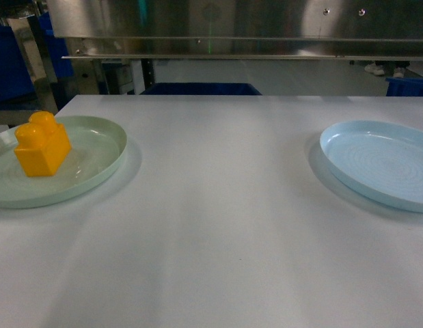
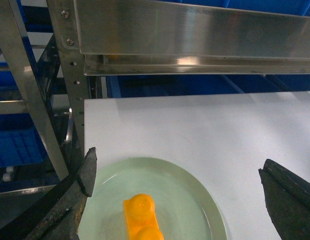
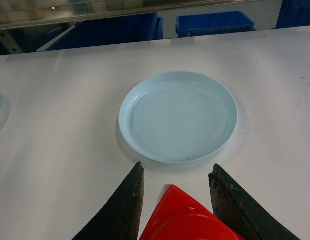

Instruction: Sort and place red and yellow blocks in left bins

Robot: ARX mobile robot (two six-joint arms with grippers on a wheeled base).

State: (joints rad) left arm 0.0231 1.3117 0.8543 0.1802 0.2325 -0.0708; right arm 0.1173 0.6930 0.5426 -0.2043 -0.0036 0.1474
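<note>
White bench (image 1: 218, 225): yellow block (image 1: 42, 145) sits on the green plate (image 1: 102, 130). Right tool (image 3: 177, 192) clamps a red block (image 3: 182, 217) near the blue plate (image 3: 178, 121); left tool (image 2: 177, 185) gapes empty. Carry red leftward, high, releasing beside yellow.

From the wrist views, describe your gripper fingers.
Left gripper: dark, nearly black fingers, tapered to blunt tips, surface rough and scuffed. Right gripper: the same dark, wedge-shaped fingers, matte. No cables or markings show. Only the left gripper's tip appears in the head view.

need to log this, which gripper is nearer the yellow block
Left. The left gripper hangs open right above the yellow block; the right gripper is over by the blue plate.
</note>
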